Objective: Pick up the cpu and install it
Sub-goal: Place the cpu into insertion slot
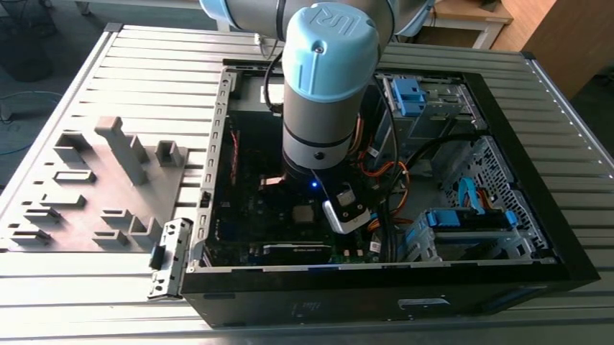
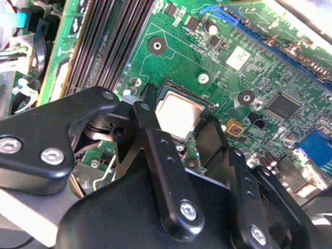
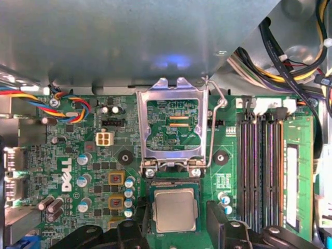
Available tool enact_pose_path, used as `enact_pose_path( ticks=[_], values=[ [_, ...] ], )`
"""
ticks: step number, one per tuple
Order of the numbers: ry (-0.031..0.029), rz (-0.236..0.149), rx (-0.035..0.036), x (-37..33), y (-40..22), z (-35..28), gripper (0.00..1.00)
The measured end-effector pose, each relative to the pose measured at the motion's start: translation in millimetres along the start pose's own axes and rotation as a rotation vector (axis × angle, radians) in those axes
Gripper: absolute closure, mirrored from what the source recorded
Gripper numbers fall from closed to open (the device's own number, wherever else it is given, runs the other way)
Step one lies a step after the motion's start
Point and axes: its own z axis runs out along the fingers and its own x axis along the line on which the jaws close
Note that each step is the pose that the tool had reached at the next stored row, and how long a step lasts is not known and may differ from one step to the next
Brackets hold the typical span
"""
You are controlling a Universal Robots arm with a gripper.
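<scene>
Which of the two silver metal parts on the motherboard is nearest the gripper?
The cpu: the solid flat square lying between the fingers of the open gripper. The socket bracket is a hollow frame, farther off.

Cpu [image 3: 176,209] dull brushed metal; bracket [image 3: 173,127] shiny steel.

My fingers [image 3: 217,220] are black. The cpu [image 3: 175,209] is dull silver-grey, the board [image 3: 52,155] green, the bracket [image 3: 174,93] bright silver. Wires [image 3: 67,104] run blue, yellow, orange and red. The case [image 1: 384,298] is black. My arm [image 1: 326,108] is grey, capped pale blue.
</scene>
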Motion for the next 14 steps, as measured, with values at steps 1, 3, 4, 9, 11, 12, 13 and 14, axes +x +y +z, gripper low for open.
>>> enact_pose_path(
  ticks=[1, 3, 4, 9, 11, 12, 13, 14],
  values=[
    [0.0001, 0.0, 0.0002, 0.0, 0.0, 0.0, 0.44],
    [0.0001, 0.0, 0.0002, 0.0, 0.0, 0.2, 0.44],
    [0.0, 0.0, 0.0, 0.0, 0.0, 0.3, 0.44],
    [0.0001, 0.0, 0.0002, 0.0, 0.0, 0.9, 0.52],
    [0.0001, 0.0, 0.0002, 0.0, 0.0, 1.1, 0.52],
    [0.0002, 0.0, 0.0004, 0.0, -0.1, 1.1, 0.52],
    [0.0002, 0.0, 0.0004, 0.0, -0.1, 1.2, 0.53],
    [0.0002, 0.0, 0.0003, 0.0, 0.0, 1.3, 0.53]
  ],
)
